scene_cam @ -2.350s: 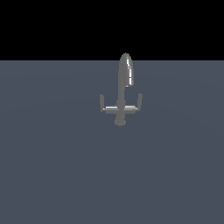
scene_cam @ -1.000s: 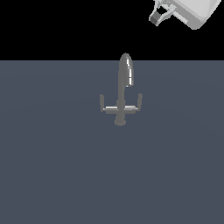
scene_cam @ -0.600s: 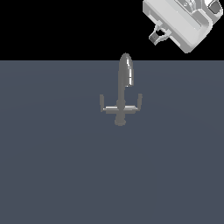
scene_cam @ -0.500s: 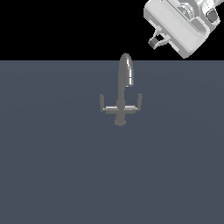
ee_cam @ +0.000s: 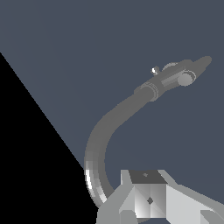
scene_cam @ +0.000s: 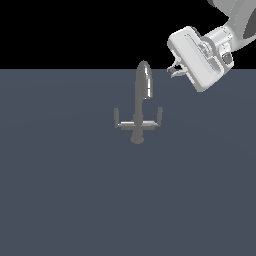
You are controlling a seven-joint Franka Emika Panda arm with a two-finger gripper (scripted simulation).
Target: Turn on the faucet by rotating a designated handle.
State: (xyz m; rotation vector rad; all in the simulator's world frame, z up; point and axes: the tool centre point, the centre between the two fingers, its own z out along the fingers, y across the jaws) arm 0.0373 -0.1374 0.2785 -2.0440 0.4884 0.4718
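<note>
Two stubs are tipping the faucet [scene_cam: 138, 112] crossbar; the handle [scene_cam: 160, 115] nearer the gripper [scene_cam: 173, 71] is standing below it, well apart and untouched. Hanging tilted beside the spout's crown, the gripper is probably lining up for a descent; whether its jaws are parted I cannot tell.

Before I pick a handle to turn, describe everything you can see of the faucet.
The faucet is small, gray and metallic-looking, standing upright on the dark flat surface. A tall arched spout rises from a round base; a horizontal crossbar carries two short upturned stubs, one at each end. Nothing touches it; the gripper hangs apart, toward the exterior view's right.
</note>
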